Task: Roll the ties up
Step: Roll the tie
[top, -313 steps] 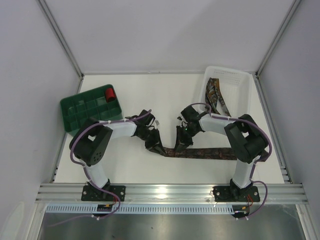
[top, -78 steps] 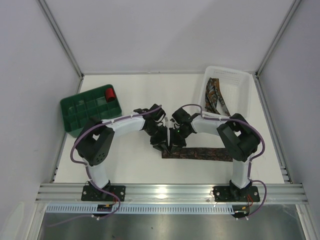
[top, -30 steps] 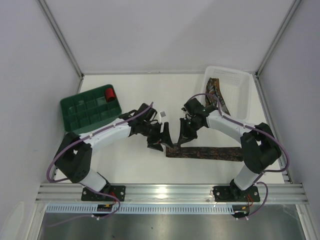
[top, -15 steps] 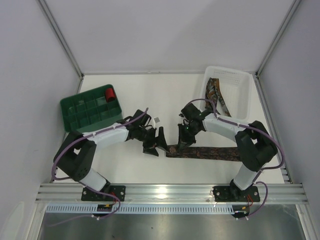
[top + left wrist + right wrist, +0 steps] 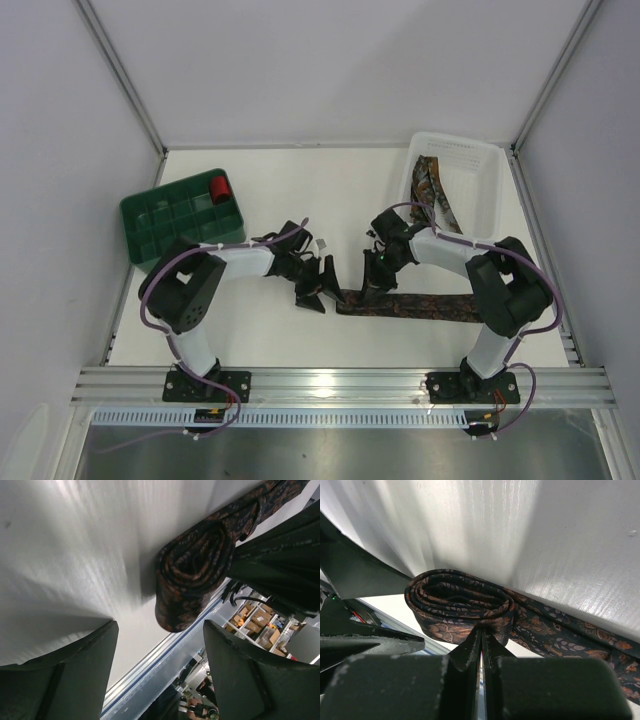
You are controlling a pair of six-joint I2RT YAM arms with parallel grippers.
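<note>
Only part-rolled, this dark patterned fabric necktie [image 5: 420, 305], long tail to go; right fingers [image 5: 464, 652] pinch the roll [image 5: 460, 602], left fingers [image 5: 65, 680] gape alongside.

The 2 arms bend inward from their bases, wrists dipped low, tips near each other. The left gripper [image 5: 318, 288] stands wide, its fingers [image 5: 60, 680] spread apart. The right gripper [image 5: 372, 290] is pinched tight on the tie [image 5: 460, 600].
</note>
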